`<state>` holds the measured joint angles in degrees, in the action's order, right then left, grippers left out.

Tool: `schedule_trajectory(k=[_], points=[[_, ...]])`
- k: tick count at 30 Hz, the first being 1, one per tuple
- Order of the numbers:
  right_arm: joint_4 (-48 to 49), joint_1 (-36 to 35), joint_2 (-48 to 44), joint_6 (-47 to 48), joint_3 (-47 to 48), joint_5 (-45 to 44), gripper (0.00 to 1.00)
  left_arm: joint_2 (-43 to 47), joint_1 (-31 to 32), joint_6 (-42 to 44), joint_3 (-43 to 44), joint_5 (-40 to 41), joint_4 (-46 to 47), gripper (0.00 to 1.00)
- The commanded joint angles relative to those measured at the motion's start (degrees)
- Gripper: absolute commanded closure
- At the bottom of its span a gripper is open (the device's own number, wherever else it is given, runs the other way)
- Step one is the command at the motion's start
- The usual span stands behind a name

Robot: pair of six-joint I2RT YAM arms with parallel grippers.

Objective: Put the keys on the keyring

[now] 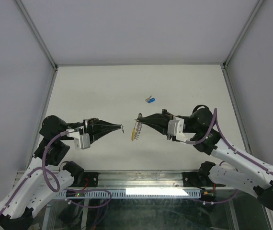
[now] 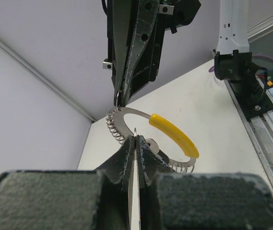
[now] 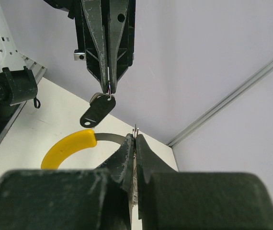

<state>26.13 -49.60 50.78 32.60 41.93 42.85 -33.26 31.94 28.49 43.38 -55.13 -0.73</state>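
The keyring (image 2: pixel 175 134) tight in right jaws — a key (image 3: pixel 97 111) tight in left jaws, just apart.

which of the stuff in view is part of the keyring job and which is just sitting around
Part of the job:
- keyring, pinched in the right gripper
- small key, pinched in the left gripper

Not part of it:
- blue-headed key, lying loose on the table
- the table itself and the enclosure walls
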Motion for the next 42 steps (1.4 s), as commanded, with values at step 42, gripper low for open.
schedule_trajectory(k=[42], points=[[-15.84,-7.34,3.1,20.44,16.04,10.42,1.0,-2.32,0.46,3.6,5.4,-14.83,8.78,1.0]])
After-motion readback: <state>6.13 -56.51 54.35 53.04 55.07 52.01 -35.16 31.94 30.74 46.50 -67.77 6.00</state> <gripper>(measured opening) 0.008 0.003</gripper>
